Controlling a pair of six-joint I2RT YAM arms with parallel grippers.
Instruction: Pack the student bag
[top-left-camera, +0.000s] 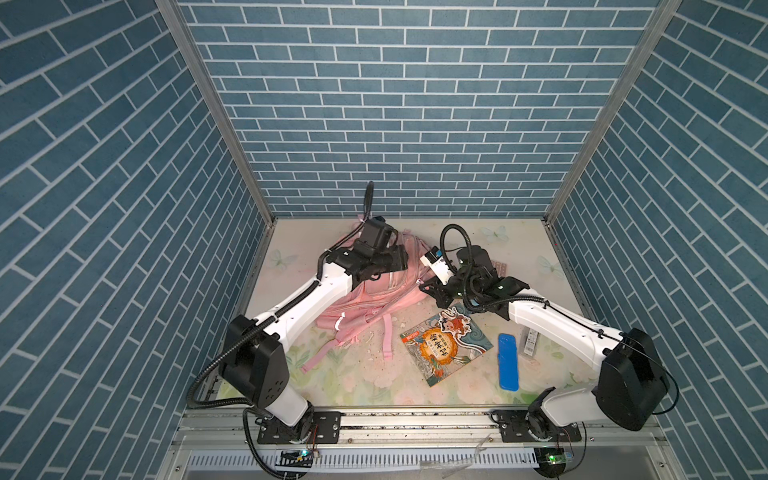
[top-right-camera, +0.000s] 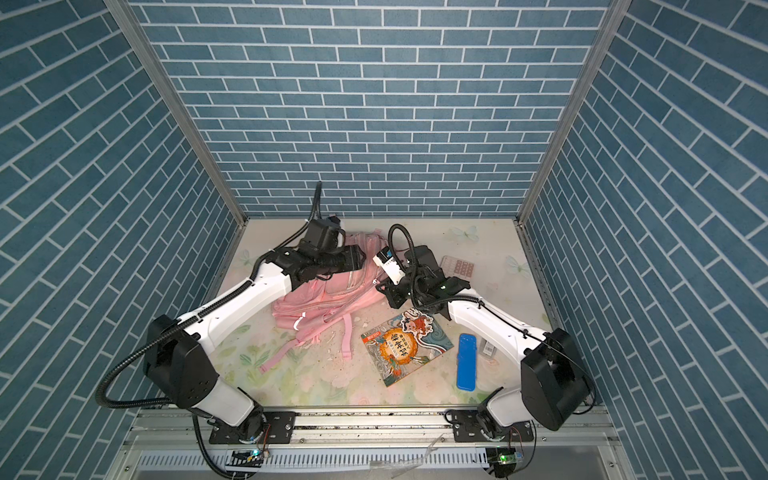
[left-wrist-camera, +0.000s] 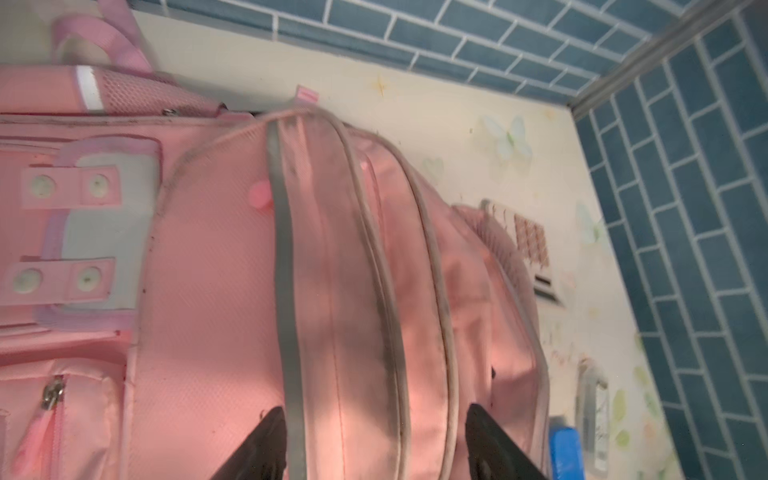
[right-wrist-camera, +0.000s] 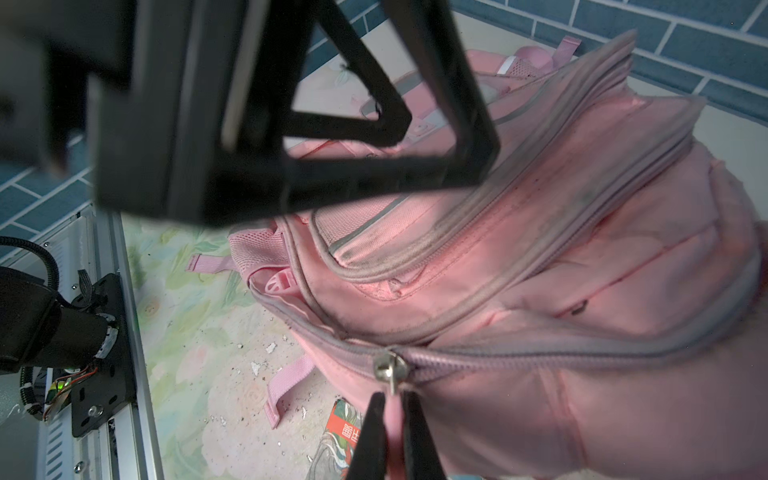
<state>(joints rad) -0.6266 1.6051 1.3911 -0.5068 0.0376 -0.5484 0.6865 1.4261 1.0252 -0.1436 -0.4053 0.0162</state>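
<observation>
Surface (top-left-camera: 353, 386) open at six o'clock; bag (top-left-camera: 374, 299) at eleven; left pincer (left-wrist-camera: 374, 411) apart, right pincer (right-wrist-camera: 392, 397) clamped on zip pull (right-wrist-camera: 390, 370).

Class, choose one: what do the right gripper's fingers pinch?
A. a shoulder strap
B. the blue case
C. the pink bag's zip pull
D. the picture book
C: in the right wrist view the right gripper is shut on the zip pull of the student bag, while the blue case and picture book lie apart from it.
</observation>
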